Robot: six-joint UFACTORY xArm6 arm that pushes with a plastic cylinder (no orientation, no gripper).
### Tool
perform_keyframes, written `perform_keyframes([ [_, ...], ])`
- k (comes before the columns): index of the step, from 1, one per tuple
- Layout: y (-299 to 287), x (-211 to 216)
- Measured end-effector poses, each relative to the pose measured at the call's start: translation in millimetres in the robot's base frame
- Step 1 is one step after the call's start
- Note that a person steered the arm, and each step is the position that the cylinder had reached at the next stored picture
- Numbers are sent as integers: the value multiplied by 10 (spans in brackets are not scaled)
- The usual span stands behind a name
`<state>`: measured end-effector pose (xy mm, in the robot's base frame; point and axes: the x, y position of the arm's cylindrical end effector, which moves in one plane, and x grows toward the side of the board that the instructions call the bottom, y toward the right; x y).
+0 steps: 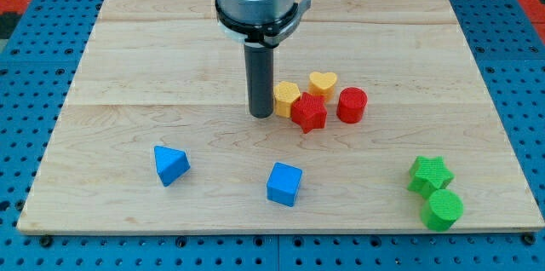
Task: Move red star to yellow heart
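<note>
The red star (309,112) lies near the board's middle. The yellow heart (323,83) sits just above it and slightly to the view's right, touching or nearly touching it. My tip (261,114) rests on the board just left of a yellow hexagon block (287,97), which sits against the star's upper left. The tip is about a block's width left of the red star.
A red cylinder (352,105) stands right of the star. A blue triangle (170,165) and a blue cube (283,183) lie toward the view's bottom. A green star (429,174) and a green cylinder (443,210) sit at the bottom right. The wooden board (153,58) lies on a blue perforated table.
</note>
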<state>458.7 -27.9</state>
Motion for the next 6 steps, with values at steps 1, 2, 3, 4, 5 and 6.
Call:
perform_keyframes([
  [1,-519,65],
  [2,158,484],
  [3,671,400],
  [4,994,141],
  [5,748,200],
  [6,498,328],
])
